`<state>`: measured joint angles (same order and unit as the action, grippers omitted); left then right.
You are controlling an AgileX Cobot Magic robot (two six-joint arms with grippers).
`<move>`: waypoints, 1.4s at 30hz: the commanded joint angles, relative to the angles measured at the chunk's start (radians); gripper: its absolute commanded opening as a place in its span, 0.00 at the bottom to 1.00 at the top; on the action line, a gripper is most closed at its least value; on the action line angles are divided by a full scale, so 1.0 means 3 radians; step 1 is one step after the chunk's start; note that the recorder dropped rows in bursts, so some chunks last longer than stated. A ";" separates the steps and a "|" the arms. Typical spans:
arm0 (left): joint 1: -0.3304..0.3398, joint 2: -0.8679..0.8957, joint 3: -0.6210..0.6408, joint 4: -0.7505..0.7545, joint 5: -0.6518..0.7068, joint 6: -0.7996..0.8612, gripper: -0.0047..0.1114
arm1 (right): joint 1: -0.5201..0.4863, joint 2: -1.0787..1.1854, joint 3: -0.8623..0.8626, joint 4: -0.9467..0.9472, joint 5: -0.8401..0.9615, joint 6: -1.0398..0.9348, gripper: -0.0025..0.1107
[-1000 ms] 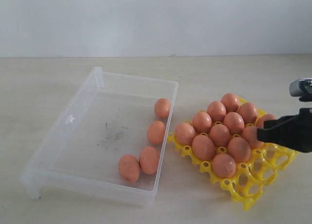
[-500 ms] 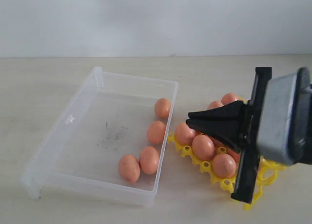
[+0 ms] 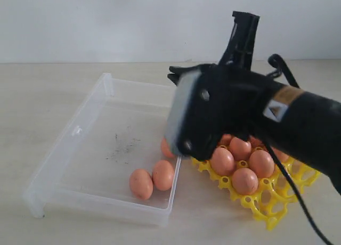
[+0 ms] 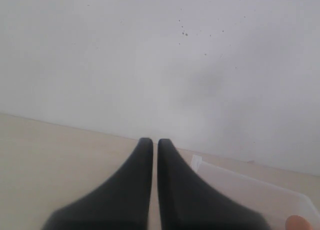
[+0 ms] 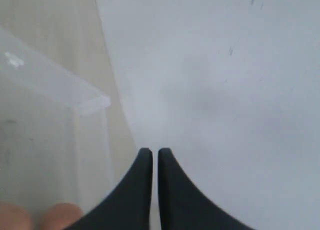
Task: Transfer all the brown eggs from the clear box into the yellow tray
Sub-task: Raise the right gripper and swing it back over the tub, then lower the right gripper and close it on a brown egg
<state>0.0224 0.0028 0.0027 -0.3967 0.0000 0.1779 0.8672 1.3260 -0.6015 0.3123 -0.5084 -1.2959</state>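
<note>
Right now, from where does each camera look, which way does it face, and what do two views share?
Exterior: off the arms, faces box, tray and wall across the table; right arm fills the middle.
Left wrist: on its arm, faces the wall; shut left gripper, box corner, one egg.
Right wrist: on the right arm, faces the box's side and two eggs; shut right gripper.
Shared: both wrist views show the box and eggs.
</note>
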 commanded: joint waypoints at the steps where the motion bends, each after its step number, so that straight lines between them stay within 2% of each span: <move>1: -0.0025 -0.0009 -0.0009 -0.0011 0.0000 0.0025 0.07 | -0.0088 0.0352 -0.0879 0.1856 0.1263 0.0458 0.03; 4: -0.0025 -0.0009 -0.0009 -0.0011 0.0000 0.0025 0.07 | -0.0369 0.0731 -0.1537 0.2327 0.2628 0.0744 0.03; 6: -0.0025 -0.0009 -0.0009 -0.0011 0.0000 0.0025 0.07 | -0.0551 0.1075 -0.1987 0.2153 0.3424 0.1410 0.03; 8: -0.0025 -0.0009 -0.0009 -0.0011 0.0000 0.0025 0.07 | -0.0629 0.1418 -0.2389 0.1629 0.3943 0.2109 0.04; 10: -0.0025 -0.0009 -0.0009 -0.0011 0.0000 0.0025 0.07 | -0.0629 0.1675 -0.2679 0.0811 0.4346 0.2720 0.06; 12: -0.0025 -0.0009 -0.0009 -0.0011 0.0000 0.0025 0.07 | -0.0564 0.1908 -0.2888 0.0028 0.4774 0.3292 0.16; 14: -0.0025 -0.0009 -0.0009 -0.0011 0.0000 0.0025 0.07 | -0.0507 0.2060 -0.2985 -0.0359 0.5041 0.3548 0.32; 16: -0.0025 -0.0009 -0.0009 -0.0011 0.0000 0.0025 0.07 | -0.0494 0.2150 -0.3008 -0.0407 0.5052 0.3797 0.52; 17: -0.0025 -0.0009 -0.0009 -0.0011 0.0000 0.0025 0.07 | -0.0494 0.2182 -0.3008 -0.0358 0.5015 0.3903 0.57; 24: -0.0025 -0.0009 -0.0009 -0.0011 0.0000 0.0025 0.07 | -0.0477 0.2200 -0.3008 -0.0194 0.4950 0.3956 0.40; 30: -0.0025 -0.0009 -0.0009 -0.0011 0.0000 0.0025 0.07 | -0.0247 0.2214 -0.3008 -0.0202 0.4860 0.3858 0.51; 34: -0.0025 -0.0009 -0.0009 -0.0011 0.0000 0.0025 0.07 | -0.0134 0.2327 -0.3012 -0.0239 0.4862 0.4000 0.51; 42: -0.0025 -0.0009 -0.0009 -0.0011 0.0000 0.0025 0.07 | -0.0134 0.2558 -0.3035 -0.0333 0.4773 0.4202 0.51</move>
<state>0.0224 0.0028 0.0027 -0.3967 0.0000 0.1779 0.8274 2.0778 -1.5019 0.2223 0.9450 -0.0416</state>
